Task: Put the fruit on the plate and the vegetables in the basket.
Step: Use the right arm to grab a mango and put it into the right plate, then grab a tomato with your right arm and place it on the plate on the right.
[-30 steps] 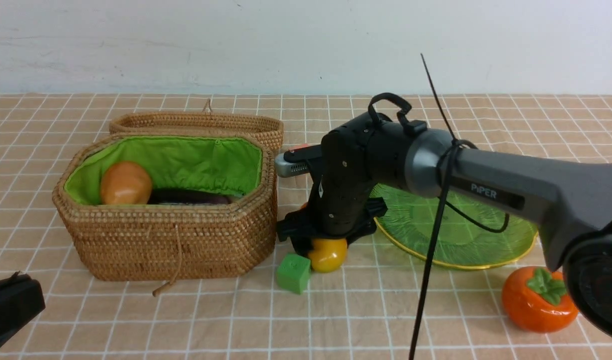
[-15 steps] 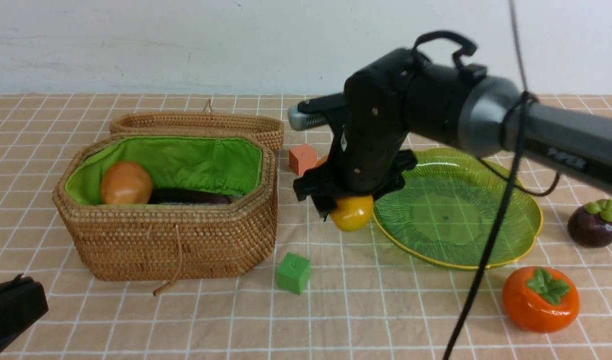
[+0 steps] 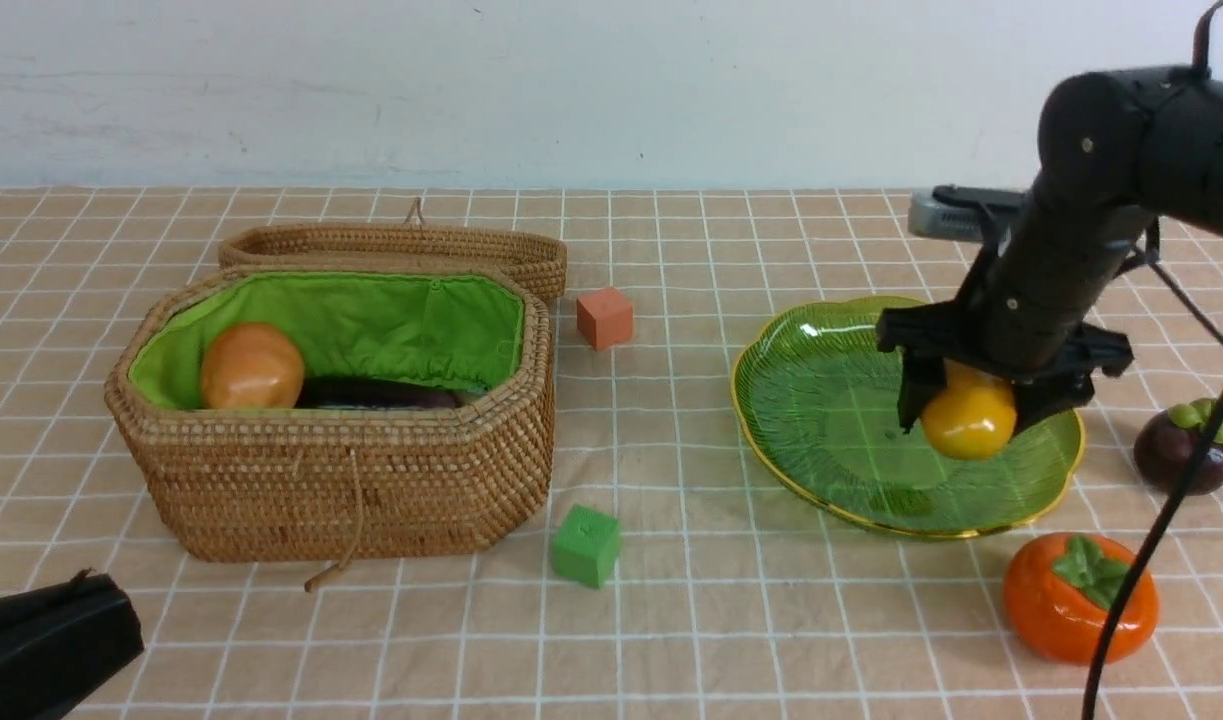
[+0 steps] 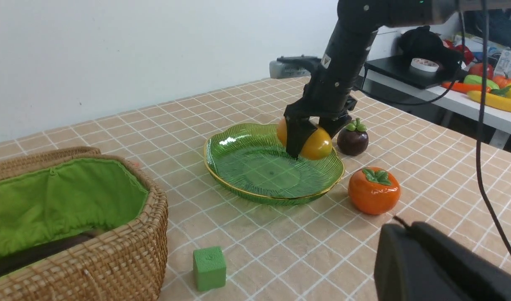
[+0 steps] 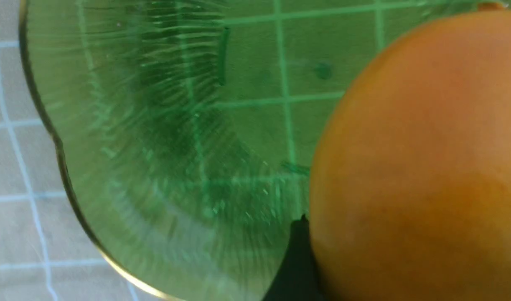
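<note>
Mango (image 3: pixel 969 422) — glossy, hard, likely slippery (rounded flanks) — right jaws clamped across its middle, over plate (image 3: pixel 811 400); left jaws together.

All three views share the plate (image 3: pixel 811 400); right wrist looks closest.

A robot test lab, it seems: a bare white wall (image 3: pixel 611 80), a beige white-checked cloth (image 3: pixel 731 620) over the surface, and a white side table (image 4: pixel 485 114) heaped with plastic toy produce (image 4: pixel 495 102).
</note>
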Robot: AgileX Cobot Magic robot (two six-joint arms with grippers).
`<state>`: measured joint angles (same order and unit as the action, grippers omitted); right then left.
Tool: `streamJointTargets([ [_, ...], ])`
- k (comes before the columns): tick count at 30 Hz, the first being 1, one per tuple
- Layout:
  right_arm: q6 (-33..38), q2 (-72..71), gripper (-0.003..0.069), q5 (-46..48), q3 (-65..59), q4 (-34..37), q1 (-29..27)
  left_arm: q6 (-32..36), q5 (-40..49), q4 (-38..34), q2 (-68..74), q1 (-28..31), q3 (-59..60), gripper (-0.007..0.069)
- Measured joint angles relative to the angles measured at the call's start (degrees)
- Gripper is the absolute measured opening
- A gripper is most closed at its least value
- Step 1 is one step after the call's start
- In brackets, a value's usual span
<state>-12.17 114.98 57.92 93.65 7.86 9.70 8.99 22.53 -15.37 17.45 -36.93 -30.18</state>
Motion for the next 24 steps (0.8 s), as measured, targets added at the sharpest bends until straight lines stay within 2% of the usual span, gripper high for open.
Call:
streamJointTargets([
  [3, 2.33, 1.78, 0.0575, -2.44, -0.11, 2.21, -0.6, 1.37, 0.0, -0.4, 0.0, 0.0, 0.0, -0.0013],
  [5, 2.66, 2.37, 0.0632, -3.36, -0.11, 2.59, -0.55, 1.58, 0.0, -0.4, 0.0, 0.0, 0.0, -0.0013],
  [8, 2.66, 2.28, 0.0672, -3.24, -0.11, 2.76, -0.55, 1.65, 0.0, -0.4, 0.0, 0.0, 0.0, -0.0013],
  [13, 2.66, 0.52, 0.0673, -0.74, -0.11, 2.71, -0.55, 1.72, 0.1, -0.4, 0.0, 0.0, 0.0, -0.0013],
  [17, 2.91, -4.41, 0.0627, 5.93, -0.11, 1.3, -0.55, 1.77, 0.16, -0.4, 0.0, 0.0, 0.0, -0.0013],
  [19, 3.0, -7.82, 0.0578, 9.53, -0.59, -1.01, -0.55, 1.77, 0.16, -0.4, 0.0, 0.0, 0.0, -0.0013],
  [21, 2.74, -13.34, 0.0464, 11.24, -4.33, -5.88, -0.55, 1.77, 0.49, -0.4, 0.0, 0.0, 0.0, -0.0013],
  [22, 2.6, -14.26, 0.0446, 11.25, -4.75, -6.8, -0.63, 1.77, 0.64, -0.4, 0.0, 0.0, 0.0, -0.0013],
  [23, 0.5, -18.27, 0.0372, 11.39, -9.66, -10.17, -1.41, 1.77, 1.25, -0.4, 0.0, 0.0, 0.0, -0.0013],
  [24, -0.42, -20.35, 0.0339, 11.44, -11.61, -11.46, -2.2, 1.77, 1.5, -0.4, 0.0, 0.0, 0.0, -0.0013],
])
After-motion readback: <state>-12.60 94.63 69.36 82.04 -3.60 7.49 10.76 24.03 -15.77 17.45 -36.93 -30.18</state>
